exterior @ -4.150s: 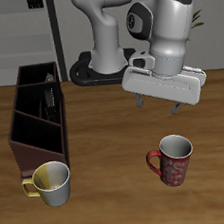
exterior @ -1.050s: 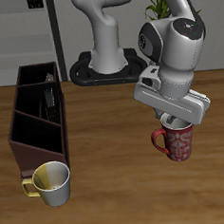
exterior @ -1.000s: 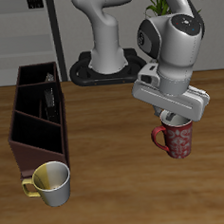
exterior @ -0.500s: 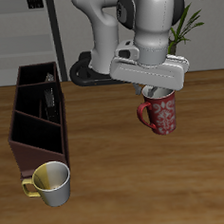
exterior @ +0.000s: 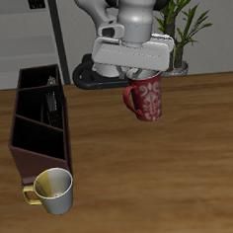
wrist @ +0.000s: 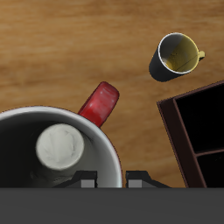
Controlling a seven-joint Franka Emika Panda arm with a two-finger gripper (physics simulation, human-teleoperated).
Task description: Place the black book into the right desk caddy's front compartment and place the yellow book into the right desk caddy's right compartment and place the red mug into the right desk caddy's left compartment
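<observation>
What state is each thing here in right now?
Dark red mottled mug: upright, lifted off the table, held at its rim.
Tool: shut on the mug.
Yellow-cream mug: upright on the table, empty.
Long dark brown wooden caddy: open-topped; books in two sections.

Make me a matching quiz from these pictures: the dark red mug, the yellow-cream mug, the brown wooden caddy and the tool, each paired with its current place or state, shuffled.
Things:
1. dark red mottled mug
2. yellow-cream mug
3. long dark brown wooden desk caddy
4. tool

States:
A. stands on the table at the caddy's near end
B. shut on a mug's rim
C. hangs in the air, upright, off the table
D. rests on the table, open-topped, split by dividers

Pairs: 1-C, 2-A, 3-D, 4-B
</observation>
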